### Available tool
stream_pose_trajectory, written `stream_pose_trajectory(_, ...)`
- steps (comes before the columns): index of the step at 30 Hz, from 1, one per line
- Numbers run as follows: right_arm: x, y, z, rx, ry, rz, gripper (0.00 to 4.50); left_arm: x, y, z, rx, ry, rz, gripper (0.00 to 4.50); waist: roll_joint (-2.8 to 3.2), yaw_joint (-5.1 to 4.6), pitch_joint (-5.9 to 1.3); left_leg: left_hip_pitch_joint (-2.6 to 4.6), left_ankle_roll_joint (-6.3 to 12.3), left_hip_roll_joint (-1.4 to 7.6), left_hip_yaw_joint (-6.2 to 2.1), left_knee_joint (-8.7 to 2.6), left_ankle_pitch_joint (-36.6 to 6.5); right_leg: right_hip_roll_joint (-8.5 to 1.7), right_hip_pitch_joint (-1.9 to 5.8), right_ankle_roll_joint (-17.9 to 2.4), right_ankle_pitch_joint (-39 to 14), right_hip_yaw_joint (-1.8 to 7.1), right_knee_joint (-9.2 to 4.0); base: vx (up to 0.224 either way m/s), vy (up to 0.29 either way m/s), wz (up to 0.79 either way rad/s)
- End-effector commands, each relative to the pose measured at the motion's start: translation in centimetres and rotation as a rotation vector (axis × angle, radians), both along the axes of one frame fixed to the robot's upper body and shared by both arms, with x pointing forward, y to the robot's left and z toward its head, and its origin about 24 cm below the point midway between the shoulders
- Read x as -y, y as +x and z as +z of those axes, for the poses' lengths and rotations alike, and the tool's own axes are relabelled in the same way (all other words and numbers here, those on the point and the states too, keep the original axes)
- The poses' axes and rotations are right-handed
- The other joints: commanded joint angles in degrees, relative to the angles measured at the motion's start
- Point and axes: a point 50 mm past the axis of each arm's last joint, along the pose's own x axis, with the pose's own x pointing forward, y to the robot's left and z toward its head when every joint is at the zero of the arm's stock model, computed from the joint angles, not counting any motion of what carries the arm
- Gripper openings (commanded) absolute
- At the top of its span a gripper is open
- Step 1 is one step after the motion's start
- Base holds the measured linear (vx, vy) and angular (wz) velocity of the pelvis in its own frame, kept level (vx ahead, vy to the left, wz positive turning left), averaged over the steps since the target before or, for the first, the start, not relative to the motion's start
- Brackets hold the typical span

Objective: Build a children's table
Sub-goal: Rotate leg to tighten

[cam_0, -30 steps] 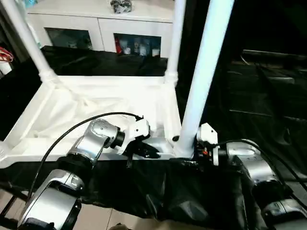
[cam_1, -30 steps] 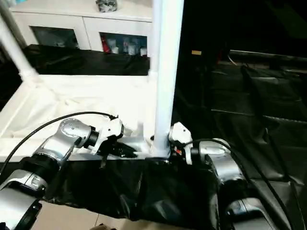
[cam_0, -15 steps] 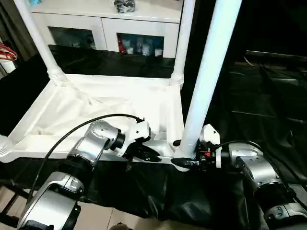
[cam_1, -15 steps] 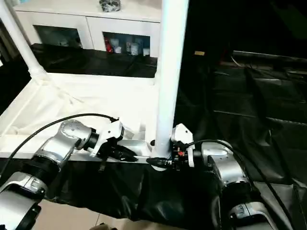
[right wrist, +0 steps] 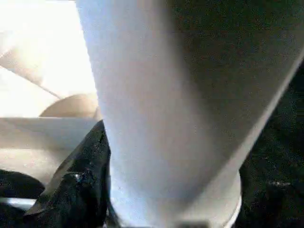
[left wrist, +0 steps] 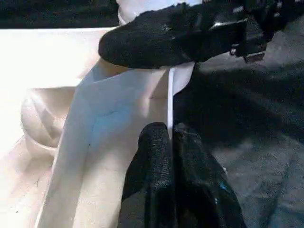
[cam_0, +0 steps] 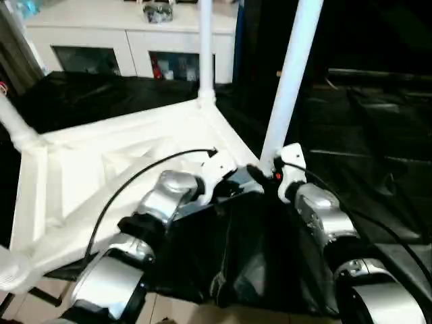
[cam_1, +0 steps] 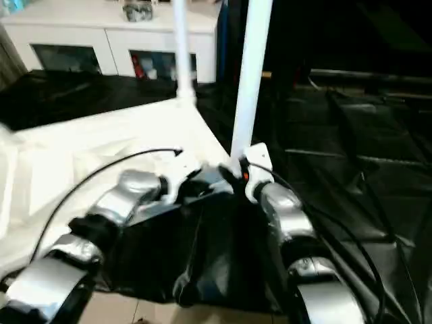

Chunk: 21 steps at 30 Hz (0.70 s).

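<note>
White table top [cam_0: 101, 169] bears three upright legs [cam_0: 290, 74]; left fingers [left wrist: 161, 156] closed, right fingers [right wrist: 80, 190] gripping one.

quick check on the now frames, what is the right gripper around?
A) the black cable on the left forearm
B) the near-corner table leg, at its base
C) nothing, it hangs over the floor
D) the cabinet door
B: in the right wrist view the near-corner table leg rises between the right gripper's black fingers, just above its socket in the upturned table top.
</note>
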Motion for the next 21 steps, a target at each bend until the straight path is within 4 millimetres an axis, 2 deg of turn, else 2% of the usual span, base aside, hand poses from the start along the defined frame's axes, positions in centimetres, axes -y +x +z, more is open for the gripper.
stream_pose_trajectory(1,-3.0,-1.6,-2.1,-0.099,0.012,0.153,3.3,1.6,0.3,1.7,0.069,-0.073,-0.047,0.0,-0.34,0.0,-3.13,0.25,2.77,2.78,-1.66,-3.58,-13.1,-5.11,2.32,-10.5,-16.0,3.38,-4.42,0.0,0.0,0.0)
stream_pose_trajectory(2,-3.0,-1.6,-2.0,-0.101,0.03,0.16,3.46,1.6,0.2,1.7,0.069,-0.074,-0.057,0.0,-0.34,0.01,-3.19,0.15,3.7,2.79,-1.58,-3.47,-12.1,-5.13,2.43,-10.9,-14.7,3.4,-4.23,0.0,0.0,0.0)
stream_pose_trajectory(4,-2.8,-1.7,-1.9,-0.089,0.029,0.193,3.53,1.3,0.1,1.6,0.067,-0.073,-0.082,0.0,-0.38,-0.03,-3.24,-0.08,4.34,2.82,-1.57,-3.43,-11.3,-5.1,2.62,-11.1,-13.7,3.35,-4.03,0.0,0.0,0.0)
stream_pose_trajectory(5,-2.7,-1.7,-1.8,-0.083,0.022,0.208,3.66,1.2,0.0,1.6,0.067,-0.073,-0.097,0.0,-0.54,-0.03,-3.23,-0.06,4.49,2.85,-1.54,-3.44,-11.0,-5.06,2.58,-11.1,-13.5,3.33,-4.04,0.0,0.0,0.0)
stream_pose_trajectory(7,-2.4,-1.8,-1.6,-0.068,0.006,0.251,3.93,0.8,-0.3,1.5,0.061,-0.07,-0.137,0.0,-0.5,0.08,-3.28,0.0,4.82,2.87,-1.43,-3.31,-10.9,-5.1,2.59,-11.4,-13.3,3.33,-3.95,0.0,0.0,0.0)
stream_pose_trajectory(14,-0.8,-3.3,-1.2,-0.049,-0.005,0.531,3.93,-1.0,-1.4,1.5,0.019,-0.068,-0.323,0.0,-0.5,0.7,-3.11,0.08,5.62,3.26,-1.29,-3.38,-11.7,-5.05,2.46,-11.7,-14.2,3.37,-3.95,0.0,0.0,0.0)
stream_pose_trajectory(21,0.4,-5.0,-1.0,-0.079,-0.017,0.747,3.93,-2.6,-2.0,1.5,-0.02,-0.048,-0.428,0.0,-0.6,1.1,-2.98,0.33,4.81,3.39,-1.3,-3.56,-12.9,-5.13,2.18,-11.2,-16.7,3.5,-4.18,0.0,0.0,0.0)
